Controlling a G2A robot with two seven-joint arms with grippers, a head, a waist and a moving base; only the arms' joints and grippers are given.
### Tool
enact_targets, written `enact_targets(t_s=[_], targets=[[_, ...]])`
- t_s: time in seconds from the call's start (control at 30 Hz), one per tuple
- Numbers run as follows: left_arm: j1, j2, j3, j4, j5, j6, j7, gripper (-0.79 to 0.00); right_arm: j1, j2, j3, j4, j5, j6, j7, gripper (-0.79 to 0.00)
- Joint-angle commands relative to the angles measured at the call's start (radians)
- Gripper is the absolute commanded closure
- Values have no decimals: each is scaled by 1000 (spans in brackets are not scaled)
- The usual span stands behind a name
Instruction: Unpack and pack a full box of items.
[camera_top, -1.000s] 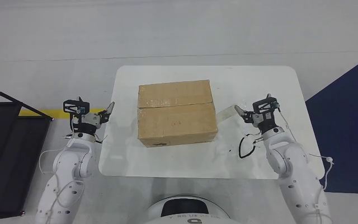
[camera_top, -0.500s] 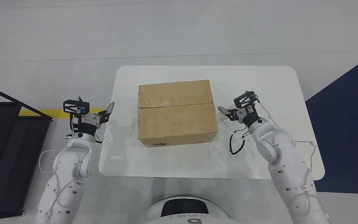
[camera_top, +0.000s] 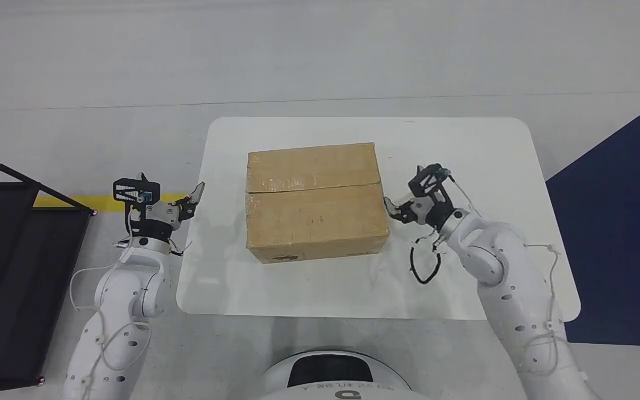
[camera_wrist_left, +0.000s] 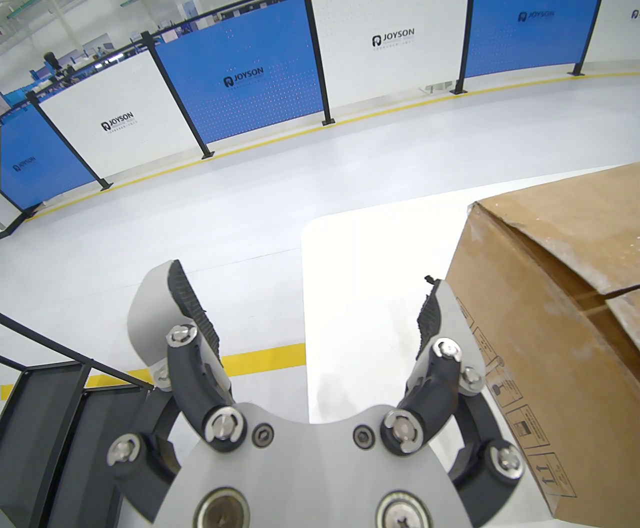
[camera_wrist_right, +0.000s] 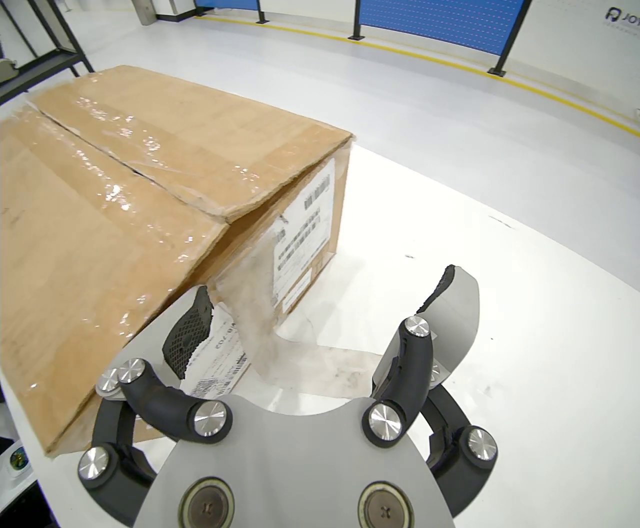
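A closed brown cardboard box (camera_top: 316, 201) sits in the middle of the white table (camera_top: 480, 150), its top seam covered in glossy clear tape. My right gripper (camera_top: 398, 212) is open close to the box's right end. In the right wrist view the box (camera_wrist_right: 125, 210) has a loose strip of clear tape (camera_wrist_right: 260, 320) hanging from its end, lying between the open fingers of the right gripper (camera_wrist_right: 325, 305) and touching one pad (camera_wrist_right: 187, 330). My left gripper (camera_top: 190, 198) hovers open off the table's left edge, apart from the box (camera_wrist_left: 550, 300); nothing lies between its fingers (camera_wrist_left: 305, 295).
A black metal rack (camera_top: 30, 260) stands on the floor left of the table. A blue floor area (camera_top: 610, 200) lies to the right. A black cable loop (camera_top: 425, 265) hangs by the right arm. Bare table surface surrounds the box on all sides.
My right gripper has moved left from the table's right side up to the box's end, and the tape strip that was stretched out now hangs slack. The left arm has not moved.
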Motion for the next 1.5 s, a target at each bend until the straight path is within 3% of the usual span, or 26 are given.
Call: enact_targets(t_s=[0.0,0.4,0.8,1.07,1.27,1.47], targets=[[0,0,0,0,0,0,0,-785,-7,4,14,-7,32,-44,5,-785],[0,0,0,0,0,0,0,-785,-13,20,55,-15,173,-159,38,-785],[0,0,0,0,0,0,0,-785,75,16,46,58,121,63,23,-785],[0,0,0,0,0,0,0,-785,135,7,-46,112,39,120,70,-785],[0,0,0,0,0,0,0,-785,147,5,-75,114,48,110,72,-785],[0,0,0,0,0,0,0,-785,128,11,-47,93,165,16,86,-785]])
